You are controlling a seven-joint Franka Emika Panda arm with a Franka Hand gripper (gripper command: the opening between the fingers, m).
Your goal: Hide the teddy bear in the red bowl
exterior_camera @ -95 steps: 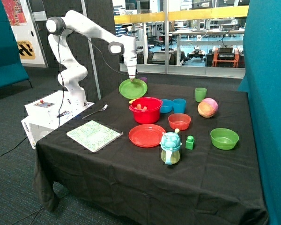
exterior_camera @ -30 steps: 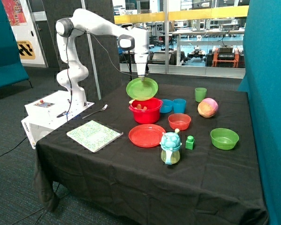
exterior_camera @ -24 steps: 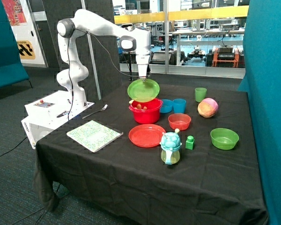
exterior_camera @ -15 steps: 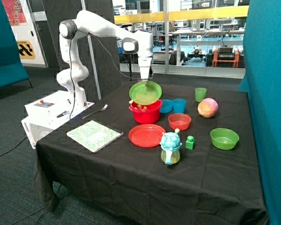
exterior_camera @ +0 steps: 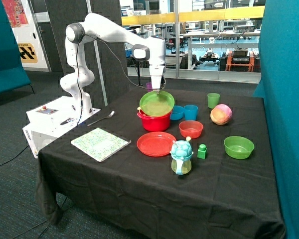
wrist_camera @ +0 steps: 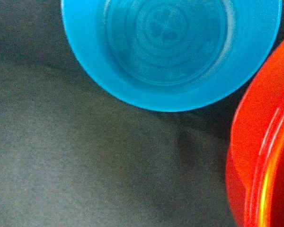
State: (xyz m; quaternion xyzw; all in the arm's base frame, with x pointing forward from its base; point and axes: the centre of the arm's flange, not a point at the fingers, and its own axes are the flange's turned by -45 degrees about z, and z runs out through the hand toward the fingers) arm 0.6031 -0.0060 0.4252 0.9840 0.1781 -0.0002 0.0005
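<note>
The red bowl (exterior_camera: 154,122) stands mid-table on the black cloth. My gripper (exterior_camera: 160,90) is just above the bowl's far rim and is shut on the rim of a green plate (exterior_camera: 157,103). The plate hangs tilted over the bowl's mouth and covers most of it. The teddy bear is hidden behind the plate. The wrist view shows the red bowl's wall (wrist_camera: 260,156) beside a blue bowl (wrist_camera: 170,47) on the cloth. My fingers do not show in the wrist view.
Around the red bowl stand a blue bowl (exterior_camera: 177,112), a blue cup (exterior_camera: 191,112), an orange-red bowl (exterior_camera: 191,129) and a flat red plate (exterior_camera: 156,144). A green cup (exterior_camera: 213,100), a pink-yellow ball (exterior_camera: 221,114), a green bowl (exterior_camera: 238,147), a toy figure (exterior_camera: 181,157), a patterned board (exterior_camera: 100,143) and a spoon (exterior_camera: 100,118) are farther off.
My gripper has carried the green plate toward the blue bowl and over the red bowl. The teddy bear seen in the bowl before is now covered.
</note>
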